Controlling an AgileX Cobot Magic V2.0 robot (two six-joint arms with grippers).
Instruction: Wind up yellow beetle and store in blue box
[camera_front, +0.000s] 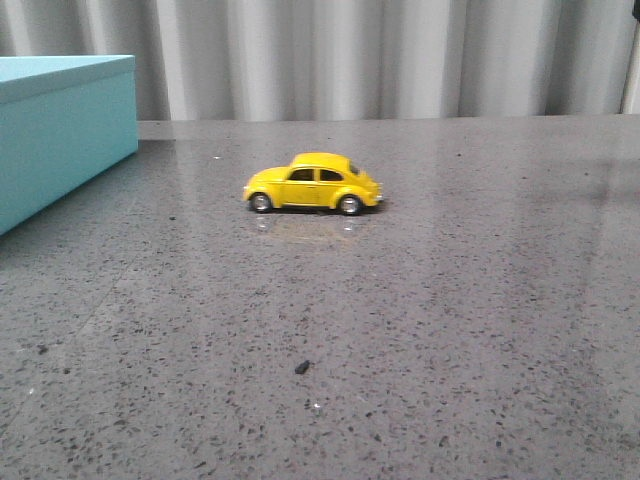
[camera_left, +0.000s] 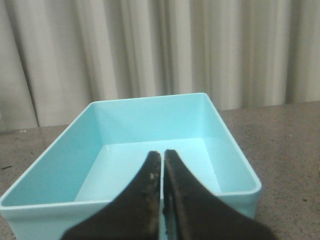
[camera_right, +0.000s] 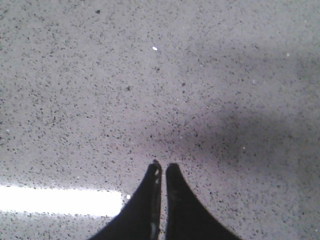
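Note:
The yellow beetle (camera_front: 314, 184) stands on its wheels in the middle of the grey speckled table, side-on in the front view, with nothing touching it. The blue box (camera_front: 60, 130) sits at the far left. In the left wrist view the blue box (camera_left: 227, 142) is open-topped and holds nothing; my left gripper (camera_left: 163, 154) hangs shut above its near wall. My right gripper (camera_right: 163, 166) is shut over bare tabletop, with no beetle in its view. Only a dark tip of my right gripper shows in the front view, at the top right edge.
A small dark speck (camera_front: 301, 367) lies on the table (camera_front: 450, 300) in front of the beetle. A pleated grey curtain (camera_front: 350, 55) closes off the far edge. A bright reflection strip (camera_right: 60, 201) lies on the table beside my right gripper.

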